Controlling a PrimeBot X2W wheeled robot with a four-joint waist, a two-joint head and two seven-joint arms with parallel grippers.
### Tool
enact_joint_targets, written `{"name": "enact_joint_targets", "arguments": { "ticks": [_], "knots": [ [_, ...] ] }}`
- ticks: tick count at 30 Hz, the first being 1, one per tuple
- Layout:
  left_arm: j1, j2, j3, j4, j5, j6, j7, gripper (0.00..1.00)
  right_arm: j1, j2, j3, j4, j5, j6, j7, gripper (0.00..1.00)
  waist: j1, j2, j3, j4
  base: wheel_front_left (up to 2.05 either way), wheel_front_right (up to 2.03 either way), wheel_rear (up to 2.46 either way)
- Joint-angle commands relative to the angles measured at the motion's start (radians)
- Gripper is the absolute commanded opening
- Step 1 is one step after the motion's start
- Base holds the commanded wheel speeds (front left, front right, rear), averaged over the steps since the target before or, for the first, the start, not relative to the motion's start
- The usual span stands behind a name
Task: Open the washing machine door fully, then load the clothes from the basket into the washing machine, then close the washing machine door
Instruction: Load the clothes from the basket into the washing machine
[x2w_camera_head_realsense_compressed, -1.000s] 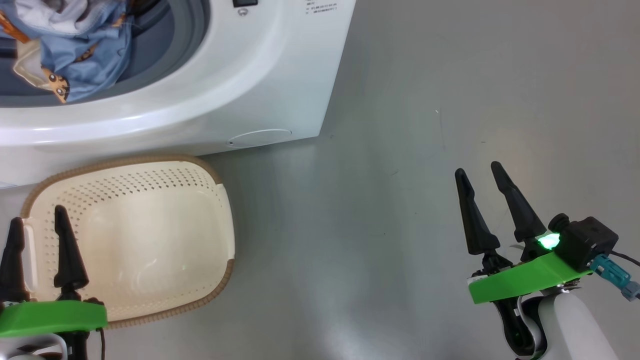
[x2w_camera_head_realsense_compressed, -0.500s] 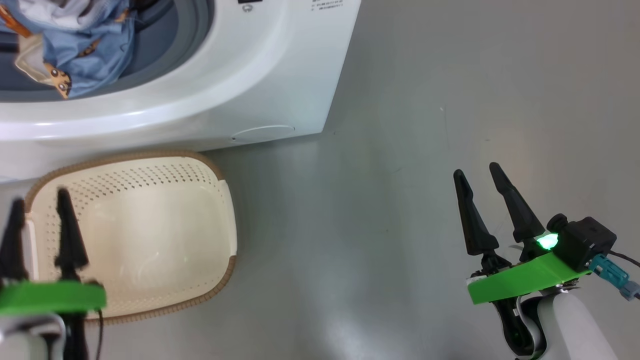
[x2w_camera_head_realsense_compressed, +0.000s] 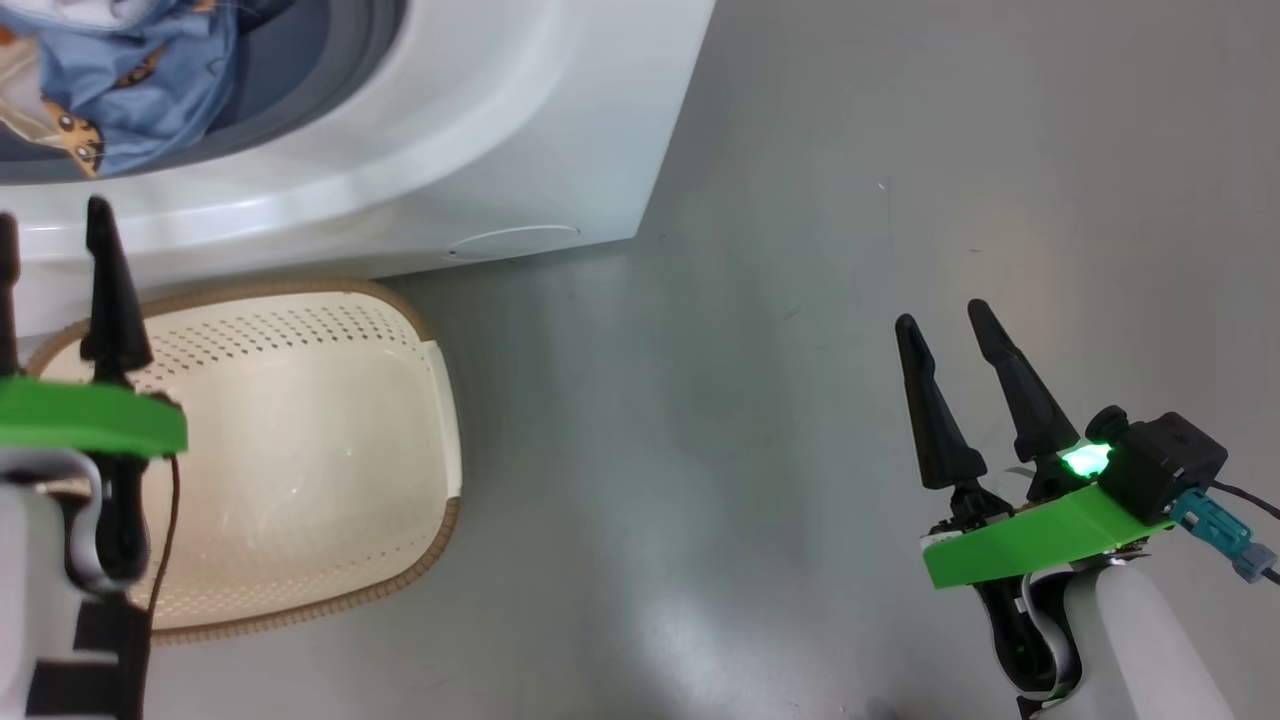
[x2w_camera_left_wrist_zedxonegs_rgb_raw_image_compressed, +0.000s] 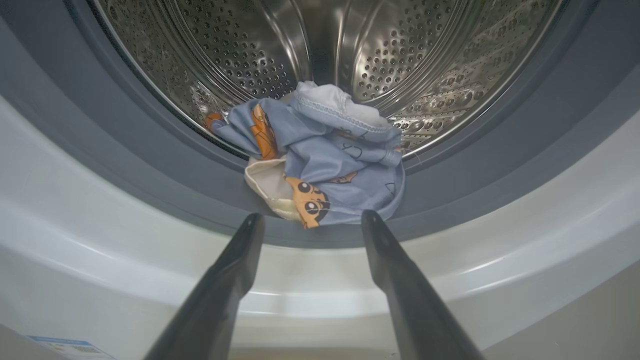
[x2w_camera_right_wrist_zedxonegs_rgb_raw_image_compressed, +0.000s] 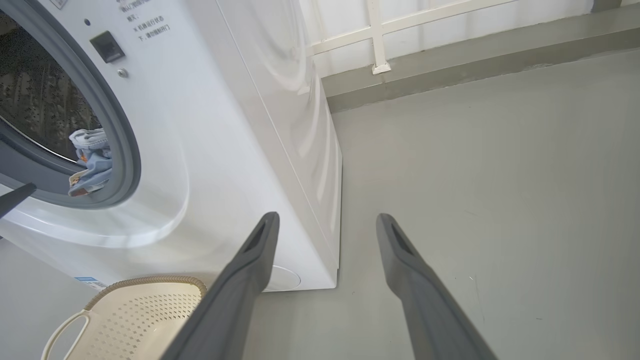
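The white washing machine (x2w_camera_head_realsense_compressed: 480, 130) stands with its mouth uncovered; its door is out of view. Light blue clothes (x2w_camera_left_wrist_zedxonegs_rgb_raw_image_compressed: 325, 160) with orange patches and a cream piece lie bunched at the drum's front, drooping over the grey-blue seal (x2w_camera_left_wrist_zedxonegs_rgb_raw_image_compressed: 125, 165). My left gripper (x2w_camera_left_wrist_zedxonegs_rgb_raw_image_compressed: 312, 216) is open and holds nothing, its tips just short of that bundle. In the head view the left gripper (x2w_camera_head_realsense_compressed: 50, 215) hangs over the basket's far edge. The cream basket (x2w_camera_head_realsense_compressed: 400, 580) holds no clothes and sits on the floor against the machine. My right gripper (x2w_camera_head_realsense_compressed: 940, 315) is open over bare floor, well to the right.
Grey floor (x2w_camera_head_realsense_compressed: 800, 300) stretches to the machine's right. A wall with white rails (x2w_camera_right_wrist_zedxonegs_rgb_raw_image_compressed: 380, 35) runs behind. A round cover (x2w_camera_head_realsense_compressed: 515, 243) sits low on the machine's front, and a blue label sticker (x2w_camera_right_wrist_zedxonegs_rgb_raw_image_compressed: 90, 282) lower left. The steel drum (x2w_camera_left_wrist_zedxonegs_rgb_raw_image_compressed: 400, 60) is deep behind the clothes.
My left gripper has moved from over the basket toward the machine's mouth, still open. The head camera shifted slightly. The right gripper has kept its place.
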Motion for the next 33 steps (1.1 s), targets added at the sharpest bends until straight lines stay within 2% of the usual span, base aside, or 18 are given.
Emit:
{"name": "enact_joint_targets", "arguments": {
  "ticks": [1, 11, 23, 24, 25, 26, 27, 28, 29, 30, 33],
  "knots": [
    [-0.054, 0.054, 0.004, 0.028, -0.013, -0.002, -0.005, 1.00, -0.002, 0.006, 0.024, -0.024, -0.005, 0.002, -0.005, 1.00, 0.0000, 0.0000, 0.009, -0.009, 0.00, 0.00, 0.00],
    [-0.213, 0.101, -0.067, 0.220, -0.047, -0.002, -0.005, 1.00, -0.012, 0.016, 0.026, -0.029, -0.004, 0.002, -0.005, 1.00, 0.0000, 0.0000, 0.036, -0.034, 0.00, 0.00, 0.00],
    [-0.292, 0.118, -0.100, 0.325, -0.062, -0.002, -0.005, 1.00, -0.019, 0.025, 0.025, -0.033, -0.005, 0.002, -0.005, 1.00, 0.0000, 0.0000, 0.044, -0.044, 0.00, 0.00, 0.00],
    [-0.295, 0.119, -0.106, 0.328, -0.064, -0.002, -0.005, 0.90, -0.019, 0.025, 0.025, -0.034, -0.005, 0.002, -0.005, 1.00, 0.0000, 0.0000, 0.044, -0.044, 0.00, 0.00, 0.00],
    [-0.298, 0.120, -0.111, 0.329, -0.067, -0.002, -0.005, 0.65, -0.018, 0.026, 0.024, -0.035, -0.005, 0.002, -0.005, 1.00, 0.0000, 0.0000, 0.044, -0.044, 0.00, 0.00, 0.00],
    [-0.301, 0.120, -0.117, 0.331, -0.069, -0.002, -0.005, 0.44, -0.018, 0.026, 0.024, -0.035, -0.005, 0.002, -0.005, 1.00, 0.0000, 0.0000, 0.044, -0.044, 0.00, 0.00, 0.00],
    [-0.303, 0.120, -0.122, 0.332, -0.072, -0.002, -0.005, 0.31, -0.018, 0.026, 0.023, -0.035, -0.005, 0.002, -0.005, 1.00, 0.0000, 0.0000, 0.044, -0.044, 0.00, 0.00, 0.00],
    [-0.306, 0.121, -0.127, 0.333, -0.074, -0.002, -0.005, 0.25, -0.018, 0.027, 0.023, -0.035, -0.006, 0.002, -0.005, 1.00, 0.0000, 0.0000, 0.044, -0.045, 0.00, 0.00, 0.00],
    [-0.309, 0.121, -0.132, 0.333, -0.078, -0.002, -0.005, 0.09, -0.017, 0.027, 0.023, -0.036, -0.006, 0.002, -0.005, 1.00, 0.0000, 0.0000, 0.044, -0.045, 0.00, 0.00, 0.00],
    [-0.312, 0.122, -0.138, 0.334, -0.081, -0.002, -0.005, 0.02, -0.017, 0.027, 0.023, -0.036, -0.006, 0.002, -0.005, 1.00, 0.0000, 0.0000, 0.044, -0.046, 0.00, 0.00, 0.00],
    [-0.318, 0.126, -0.150, 0.334, -0.085, -0.002, -0.005, 0.00, -0.017, 0.028, 0.024, -0.036, -0.005, 0.002, -0.005, 1.00, 0.0000, 0.0000, 0.043, -0.047, 0.00, 0.00, 0.00]
  ]
}}
